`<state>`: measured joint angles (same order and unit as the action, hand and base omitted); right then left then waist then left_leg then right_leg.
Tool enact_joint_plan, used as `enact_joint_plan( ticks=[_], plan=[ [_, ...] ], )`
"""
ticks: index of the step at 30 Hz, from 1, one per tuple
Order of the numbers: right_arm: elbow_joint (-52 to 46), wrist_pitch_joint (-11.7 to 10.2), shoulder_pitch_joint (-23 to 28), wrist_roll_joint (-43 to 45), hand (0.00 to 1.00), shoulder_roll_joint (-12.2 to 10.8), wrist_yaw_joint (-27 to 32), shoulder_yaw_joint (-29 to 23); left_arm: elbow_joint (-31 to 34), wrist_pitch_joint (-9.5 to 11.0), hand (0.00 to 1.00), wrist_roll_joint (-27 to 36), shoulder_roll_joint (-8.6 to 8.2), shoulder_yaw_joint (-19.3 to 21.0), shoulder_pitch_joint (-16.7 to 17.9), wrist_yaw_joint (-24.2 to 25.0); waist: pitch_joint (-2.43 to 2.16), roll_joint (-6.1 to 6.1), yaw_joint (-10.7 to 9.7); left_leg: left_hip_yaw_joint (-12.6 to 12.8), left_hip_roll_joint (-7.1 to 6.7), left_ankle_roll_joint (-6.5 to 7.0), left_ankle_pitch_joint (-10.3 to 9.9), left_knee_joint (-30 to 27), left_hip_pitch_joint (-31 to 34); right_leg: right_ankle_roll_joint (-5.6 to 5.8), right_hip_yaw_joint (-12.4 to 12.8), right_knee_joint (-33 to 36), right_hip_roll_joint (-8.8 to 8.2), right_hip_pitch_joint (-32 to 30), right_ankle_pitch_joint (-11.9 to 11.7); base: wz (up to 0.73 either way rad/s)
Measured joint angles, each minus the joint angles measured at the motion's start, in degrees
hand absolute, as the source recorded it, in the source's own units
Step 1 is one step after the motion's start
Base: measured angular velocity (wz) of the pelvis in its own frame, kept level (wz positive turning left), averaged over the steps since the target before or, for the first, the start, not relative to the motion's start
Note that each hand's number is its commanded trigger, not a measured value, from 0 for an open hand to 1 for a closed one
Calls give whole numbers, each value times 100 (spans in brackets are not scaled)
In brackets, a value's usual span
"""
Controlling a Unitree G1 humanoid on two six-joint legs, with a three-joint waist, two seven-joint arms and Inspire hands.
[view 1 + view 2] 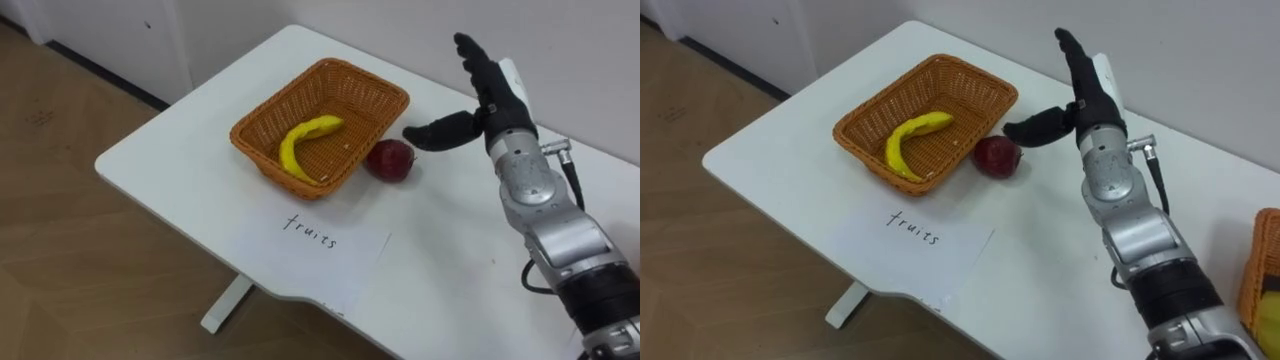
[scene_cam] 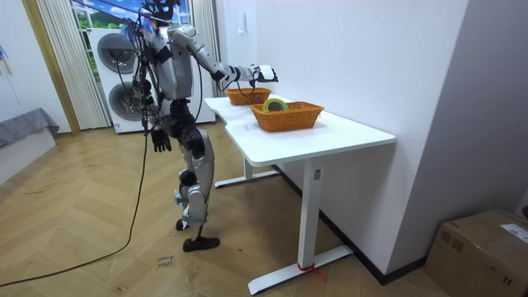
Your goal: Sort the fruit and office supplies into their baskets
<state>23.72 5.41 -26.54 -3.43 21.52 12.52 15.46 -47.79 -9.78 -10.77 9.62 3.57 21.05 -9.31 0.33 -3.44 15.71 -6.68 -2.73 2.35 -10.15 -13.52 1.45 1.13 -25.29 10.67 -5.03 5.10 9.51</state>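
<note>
Right hand (image 1: 492, 108) spread wide, empty, near red apple (image 1: 391, 159). Apple on white table (image 1: 160, 150), just beside wicker basket (image 1: 245, 138) holding banana (image 1: 300, 145). Close from above, lift clear of rim, release low. Left hand (image 2: 159, 141) at side, open.

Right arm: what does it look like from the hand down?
The right hand is black with a white plate on its back. Behind it the right arm is silver metal in rounded segments, then black farther back. A thin black cable with a metal plug runs beside the wrist. In the room view the left hand looks dark.
</note>
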Motion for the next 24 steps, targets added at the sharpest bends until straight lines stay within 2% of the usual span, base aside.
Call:
enact_joint_plan(
  ticks=[2, 7, 12, 17, 22, 24],
  plan=[
    [65, -65, 162, 3, 0, -22, -29, -99, -2, 2, 0, -1, -6, -37, 25, 15, -22, 26, -5, 2, -1, 3, 1, 4, -1, 6, 0, -3, -2, -2, -3, 0],
    [90, -64, 463, -3, 0, -83, -81, -121, 106, -5, 0, 0, -71, -53, 112, 42, -20, 76, -80, 9, 1, 3, 2, -3, 37, 5, 9, -1, -2, -43, -3, 0],
    [90, -62, 534, -27, 0, -112, -154, -123, 205, -9, 0, -4, -87, -51, 112, 25, -57, 142, -155, 35, 7, 2, 10, 9, 141, -1, 14, 22, -7, -170, -7, -3],
    [91, -39, 547, -108, 0, -115, -403, -118, 405, -15, 0, -1, -88, -49, 114, -10, -62, 117, -153, 57, 9, 4, 27, 37, 181, -1, 18, 10, -7, -227, -8, -2],
    [95, -35, 560, -103, 0, -138, -592, -116, 410, -17, 0, -2, -99, -50, 104, -26, -25, 48, -168, 50, 10, 4, 27, 64, 193, -1, -1, 2, -7, -241, -8, 0],
    [95, -35, 587, -104, 0, -142, -684, -116, 411, -17, 0, -1, -121, -51, 103, -26, -34, 26, -166, 53, 9, 4, 27, 72, 209, -1, 0, 9, -10, -266, -8, 0]
  ],
)
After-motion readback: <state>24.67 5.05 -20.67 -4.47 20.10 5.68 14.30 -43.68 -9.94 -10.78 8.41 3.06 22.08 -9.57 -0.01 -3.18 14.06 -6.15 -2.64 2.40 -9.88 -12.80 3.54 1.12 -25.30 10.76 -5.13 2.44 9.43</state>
